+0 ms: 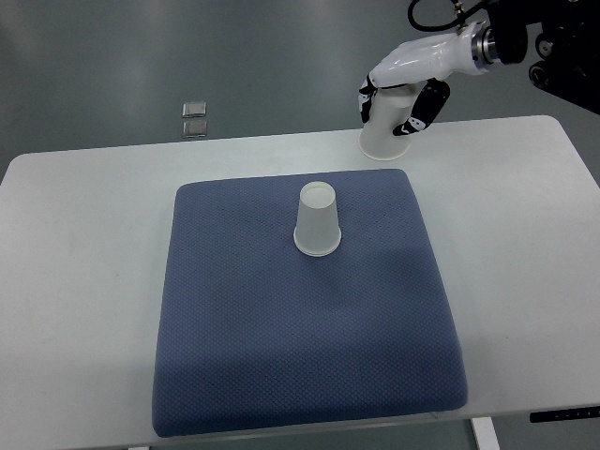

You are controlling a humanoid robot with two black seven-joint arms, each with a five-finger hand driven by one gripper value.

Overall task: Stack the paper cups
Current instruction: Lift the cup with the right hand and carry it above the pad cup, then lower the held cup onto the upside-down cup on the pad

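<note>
Right hand enters from top right, fingers wrapped around white cup at far edge of table, just beyond mat's far right corner. Cup base well above tabletop. Second cup stands upside down on blue mat, near mat's far middle, well apart from held cup. Two small square plates on floor beyond table.

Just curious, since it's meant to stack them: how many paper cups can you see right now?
2. One cup stands upside down on the blue mat. The other cup is at the table's far edge, gripped by the right hand. None looks hidden.
</note>
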